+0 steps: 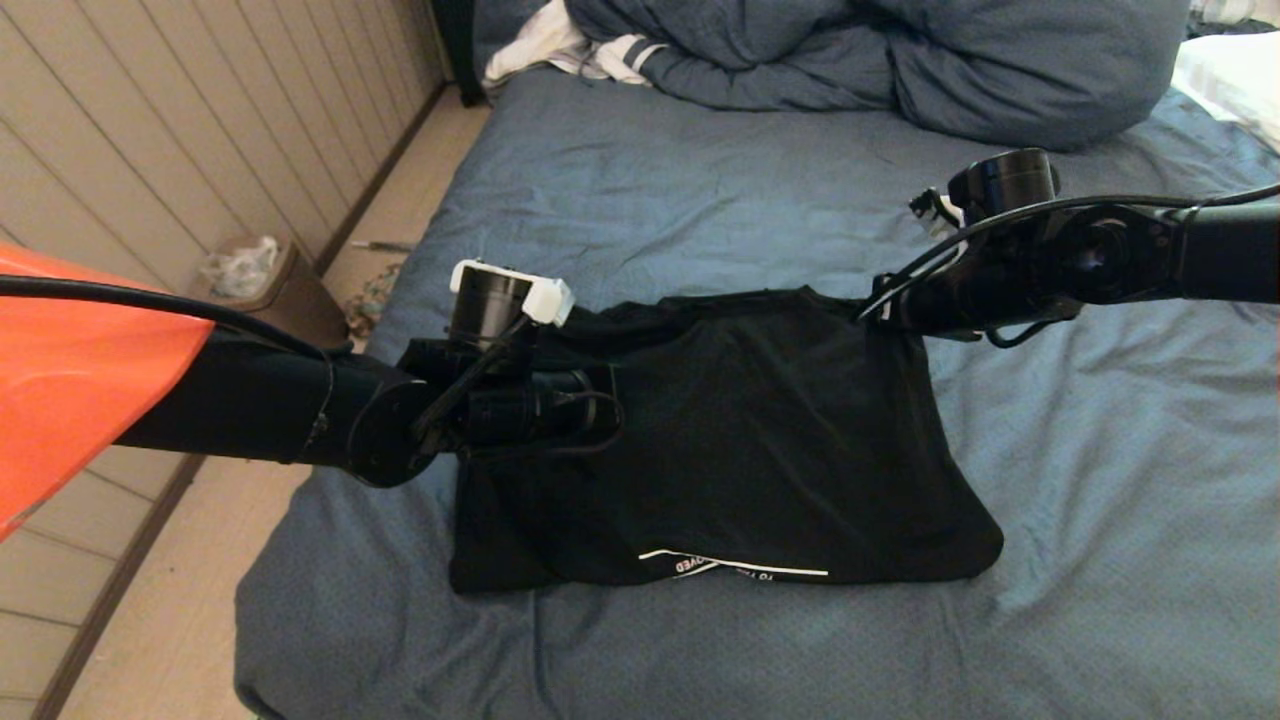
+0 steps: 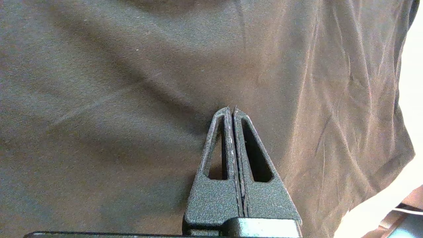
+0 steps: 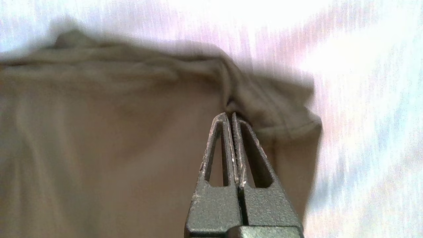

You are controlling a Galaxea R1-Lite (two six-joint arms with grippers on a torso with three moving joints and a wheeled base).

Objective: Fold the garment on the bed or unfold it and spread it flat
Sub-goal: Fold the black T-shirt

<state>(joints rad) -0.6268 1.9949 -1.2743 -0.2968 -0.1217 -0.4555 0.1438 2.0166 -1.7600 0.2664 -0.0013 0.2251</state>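
Note:
The garment (image 1: 760,440), a black T-shirt, lies folded in a rough rectangle on the bed (image 1: 1100,500), with a strip of white lettering (image 1: 735,567) along its near edge. My left gripper (image 1: 612,400) reaches over the shirt's left part. It is shut, and its tips (image 2: 231,108) rest against smooth cloth (image 2: 132,99) with nothing seen between the fingers. My right gripper (image 1: 872,308) is at the shirt's far right corner. Its tips (image 3: 230,114) are shut on a puckered fold of the garment (image 3: 115,132), beside the pale sheet (image 3: 363,99).
A bulky blue-grey duvet (image 1: 900,70) and a white striped cloth (image 1: 560,50) lie at the head of the bed, with a white pillow (image 1: 1235,75) at far right. A bin (image 1: 260,280) stands on the floor by the panelled wall on the left.

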